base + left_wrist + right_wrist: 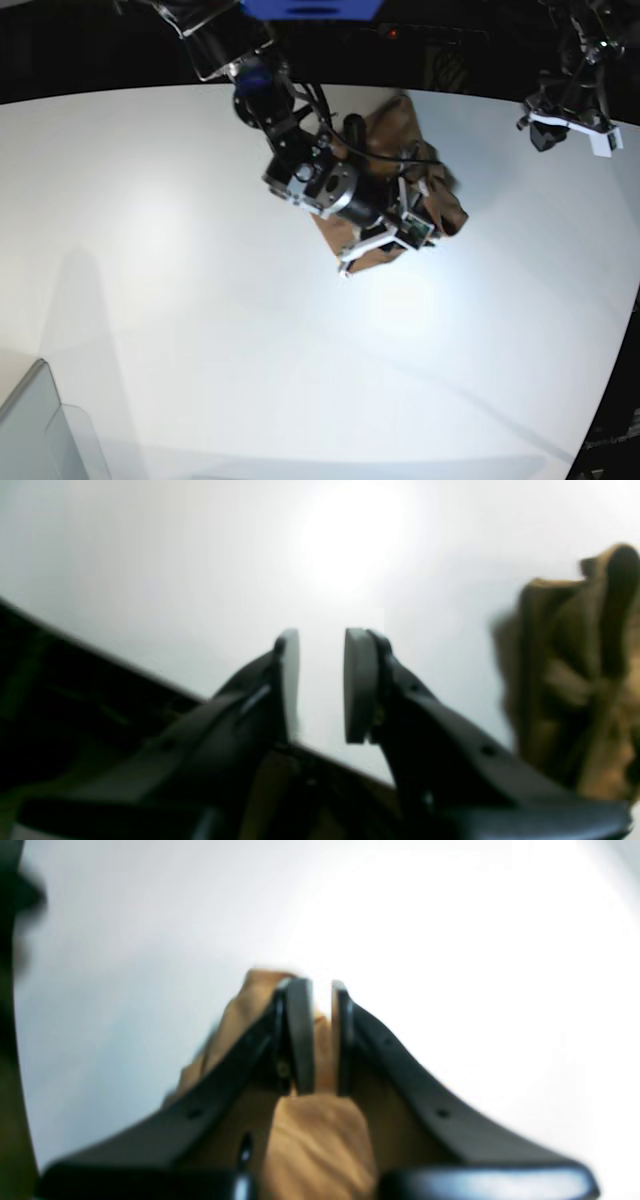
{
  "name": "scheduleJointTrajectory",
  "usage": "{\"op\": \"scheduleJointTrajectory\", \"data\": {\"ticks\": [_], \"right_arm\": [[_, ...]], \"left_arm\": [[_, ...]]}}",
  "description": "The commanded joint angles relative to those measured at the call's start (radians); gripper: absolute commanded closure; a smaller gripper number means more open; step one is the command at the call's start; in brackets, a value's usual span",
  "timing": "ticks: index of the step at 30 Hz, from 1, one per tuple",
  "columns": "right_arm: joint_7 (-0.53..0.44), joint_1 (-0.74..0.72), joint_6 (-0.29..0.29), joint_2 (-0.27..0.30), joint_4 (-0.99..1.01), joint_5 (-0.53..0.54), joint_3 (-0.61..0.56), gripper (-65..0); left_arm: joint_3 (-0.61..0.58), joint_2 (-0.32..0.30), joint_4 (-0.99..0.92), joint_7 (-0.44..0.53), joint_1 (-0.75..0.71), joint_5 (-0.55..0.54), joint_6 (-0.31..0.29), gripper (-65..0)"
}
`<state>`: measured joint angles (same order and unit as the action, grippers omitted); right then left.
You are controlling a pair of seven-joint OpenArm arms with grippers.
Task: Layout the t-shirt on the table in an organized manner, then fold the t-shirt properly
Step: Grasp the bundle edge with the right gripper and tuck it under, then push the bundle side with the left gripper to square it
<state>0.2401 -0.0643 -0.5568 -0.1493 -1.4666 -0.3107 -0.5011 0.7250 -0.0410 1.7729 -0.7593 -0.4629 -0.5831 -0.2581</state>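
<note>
A: Looking from the near side of the desk (200, 330), most of it is bare white; only a grey translucent bin (40, 430) pokes in at the near left corner, well apart from the t-shirt (440, 205).

B: And the t-shirt itself?

A: It sits bunched in a brown heap toward the far edge of the desk, partly under the right arm. The right hand (320, 1040) comes down on its near side, and the right wrist view shows the two pads drawn close with nothing pinched between them, brown cloth lying beyond and below.

B: So shut and empty above the t-shirt. What about the other one?

A: The left hand (320, 685) hangs farther off, to the right of the t-shirt and well apart from it, up near the far rim. Its pads stand a little apart with nothing but white desk showing in the gap. The t-shirt shows blurred at the side of that view.

B: How do you expect the cloth to behave?

A: Light, limp and wrinkly, I judge. It will sag and trail from whatever point is pinched, and slide easily on that smooth top. A single pinch in the middle only lifts a lump.

B: Where to hold, then?

A: At an edge: a shoulder seam or hem corner, one in each hand, so it can be drawn flat. I cannot tell from the heap where those lie.
</note>
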Motion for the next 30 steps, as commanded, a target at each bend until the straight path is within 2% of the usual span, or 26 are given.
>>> {"op": "scheduleJointTrajectory", "data": {"ticks": [1, 4, 6, 8, 12, 15, 21, 25, 30], "right_arm": [[-0.018, 0.002, 0.013, -0.008, -0.049, 0.011, 0.006, -4.8], [-0.018, 0.060, 0.014, -0.008, -0.145, 0.011, 0.032, -4.8], [-0.018, 0.088, 0.014, -0.008, -0.188, 0.011, 0.054, -4.8], [-0.018, 0.120, 0.014, -0.005, -0.222, 0.011, 0.084, -4.8], [-0.017, 0.171, 0.013, 0.034, -0.273, 0.011, 0.134, -4.8], [-0.017, 0.209, 0.013, 0.060, -0.306, 0.011, 0.169, -4.8], [-0.017, 0.271, 0.013, 0.072, -0.346, 0.011, 0.244, -4.8], [-0.017, 0.297, 0.011, 0.072, -0.351, 0.011, 0.285, -4.8], [-0.017, 0.312, 0.011, 0.073, -0.354, 0.011, 0.302, -4.8]], "left_arm": [[-0.003, 0.003, 0.040, 0.021, 0.000, -0.016, -0.005, -15.3], [-0.034, 0.037, 0.104, 0.021, -0.006, -0.015, -0.005, -16.1], [-0.048, 0.063, 0.135, 0.019, -0.006, -0.016, -0.005, -22.2], [-0.069, 0.077, 0.157, 0.004, -0.007, -0.016, -0.005, -31.2], [-0.110, 0.076, 0.170, -0.116, 0.003, -0.016, -0.005, -44.7], [-0.172, 0.079, 0.161, -0.159, 0.017, -0.016, -0.005, -51.2], [-0.285, 0.079, 0.152, -0.159, 0.026, -0.016, -0.005, -62.0], [-0.331, 0.079, 0.137, -0.159, 0.045, -0.016, -0.005, -63.3], [-0.335, 0.085, 0.015, -0.159, 0.088, -0.016, -0.005, -63.3]]}}
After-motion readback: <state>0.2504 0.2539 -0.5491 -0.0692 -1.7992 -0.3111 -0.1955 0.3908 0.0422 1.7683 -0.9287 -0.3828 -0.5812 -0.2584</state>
